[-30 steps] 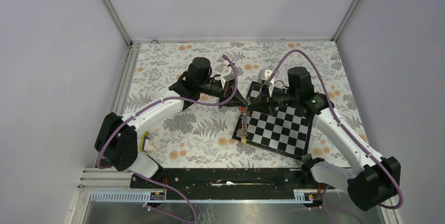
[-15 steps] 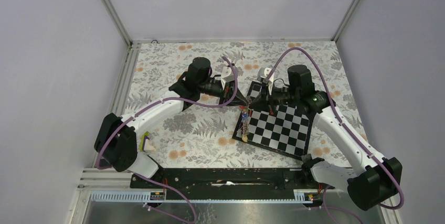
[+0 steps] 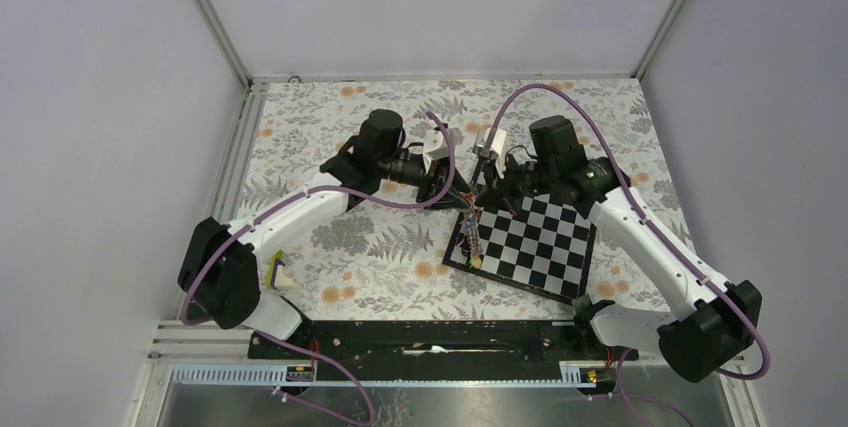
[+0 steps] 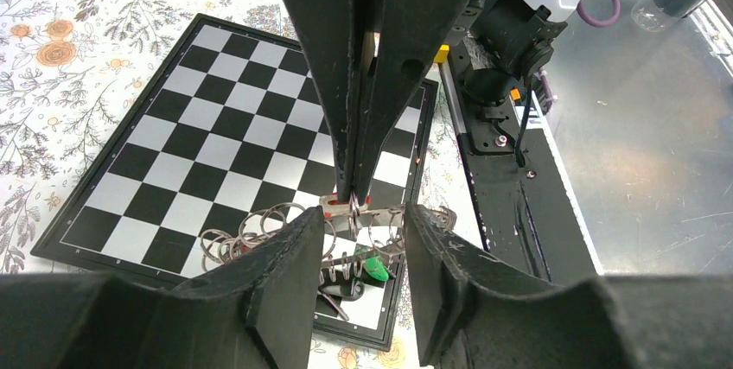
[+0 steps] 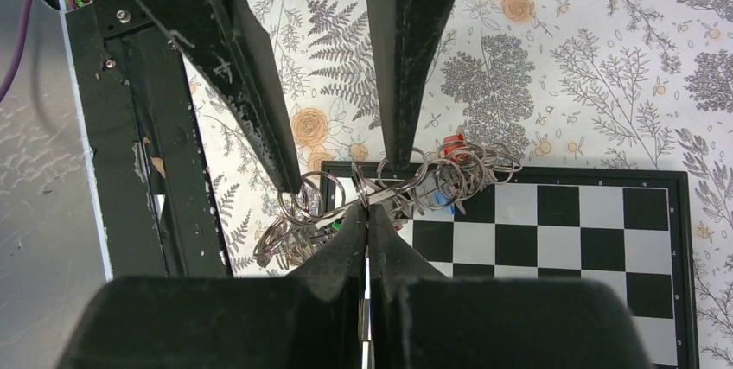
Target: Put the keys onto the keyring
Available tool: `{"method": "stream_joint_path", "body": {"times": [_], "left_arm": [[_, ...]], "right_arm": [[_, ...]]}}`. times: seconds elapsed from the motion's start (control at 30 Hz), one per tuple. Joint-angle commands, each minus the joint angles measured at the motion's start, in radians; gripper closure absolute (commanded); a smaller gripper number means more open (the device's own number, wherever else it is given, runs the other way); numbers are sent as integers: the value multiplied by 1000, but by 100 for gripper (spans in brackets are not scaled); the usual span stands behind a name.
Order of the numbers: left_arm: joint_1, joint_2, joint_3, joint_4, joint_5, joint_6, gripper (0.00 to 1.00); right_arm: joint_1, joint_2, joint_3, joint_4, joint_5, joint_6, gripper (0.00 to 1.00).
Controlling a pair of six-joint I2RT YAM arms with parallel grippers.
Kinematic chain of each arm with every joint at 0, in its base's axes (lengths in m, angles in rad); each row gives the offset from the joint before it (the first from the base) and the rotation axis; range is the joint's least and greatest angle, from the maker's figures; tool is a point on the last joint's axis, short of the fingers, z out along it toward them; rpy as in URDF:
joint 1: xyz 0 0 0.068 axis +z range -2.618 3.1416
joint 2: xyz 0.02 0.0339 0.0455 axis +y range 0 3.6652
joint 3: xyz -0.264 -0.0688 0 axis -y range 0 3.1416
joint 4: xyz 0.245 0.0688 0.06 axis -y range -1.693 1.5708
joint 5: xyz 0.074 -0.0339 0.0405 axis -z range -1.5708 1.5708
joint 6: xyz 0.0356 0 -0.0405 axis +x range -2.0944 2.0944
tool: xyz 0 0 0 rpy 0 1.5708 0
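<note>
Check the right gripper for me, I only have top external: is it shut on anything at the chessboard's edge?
Observer: Yes. The left wrist view shows the right gripper shut on a thin wire loop of the ring cluster; I cannot tell which ring.
Operator: Left gripper?
Observer: Open. In the right wrist view the left gripper has its fingers spread, tips down at the cluster.
Operator: Which keys are in that bundle?
Observer: A green key head shows in the left wrist view; a red key head and a blue key head show in the right wrist view.
</note>
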Motion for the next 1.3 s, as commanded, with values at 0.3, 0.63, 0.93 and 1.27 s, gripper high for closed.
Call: {"method": "stream_joint_path", "body": {"times": [0.3,0.63,0.93,1.27], "left_arm": [[-28,-4,32,29,-36,39,62],[-30,0,22,30,-33,42,77],[-30,3,14,32,-27,42,78],[-31,6,8,32,-22,39,84]], "right_arm": [[38,7,72,-13,33,-4,100],[40,4,72,-10,28,-1,100],[40,-3,70,-2,26,5,100],[41,0,76,-3,22,6,100]]}}
